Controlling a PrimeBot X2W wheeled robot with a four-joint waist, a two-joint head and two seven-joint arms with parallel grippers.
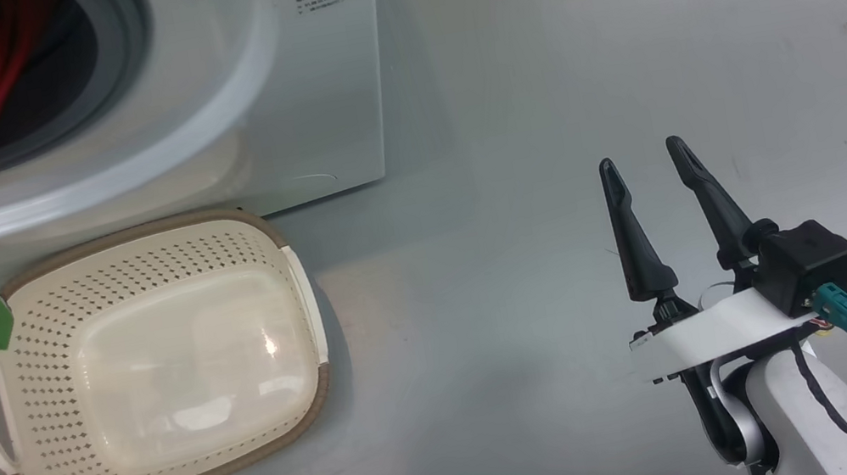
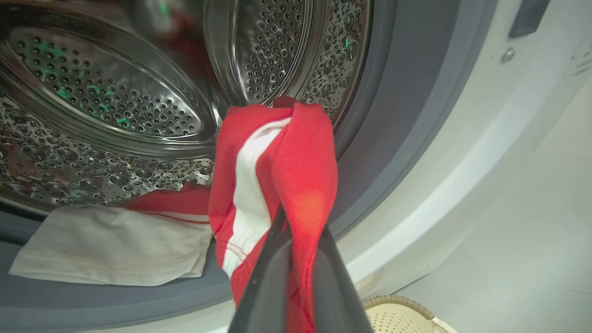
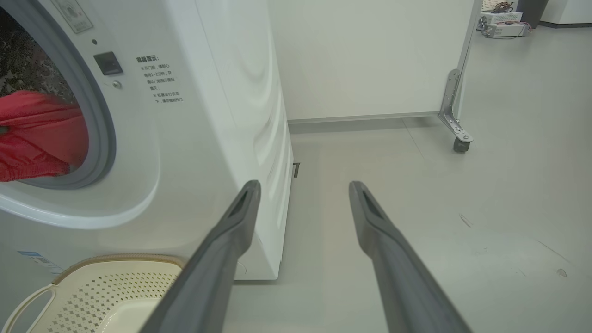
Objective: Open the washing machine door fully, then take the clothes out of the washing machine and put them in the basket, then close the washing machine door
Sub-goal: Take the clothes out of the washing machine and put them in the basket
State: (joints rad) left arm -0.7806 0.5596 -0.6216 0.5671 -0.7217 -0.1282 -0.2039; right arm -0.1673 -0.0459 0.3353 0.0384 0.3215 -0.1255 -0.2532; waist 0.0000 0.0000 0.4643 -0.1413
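Gripping a red garment (image 2: 277, 171) with a white stripe, the left pincer (image 2: 300, 226) is closed on the cloth at the mouth of the washing machine (image 1: 294, 78), in front of its perforated steel drum (image 2: 92, 92). More red-and-white clothing (image 2: 111, 249) lies over the grey seal (image 2: 393, 115). The cream basket (image 1: 130, 235) sits on the floor (image 1: 612, 25) just before the machine. The right pincer (image 1: 640, 155) hangs open above the floor, well apart from the basket.

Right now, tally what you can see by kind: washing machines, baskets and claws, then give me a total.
Washing machine: 1
Basket: 1
Claws: 2 (left claw shut on the red clothes, right claw open)
Total: 4
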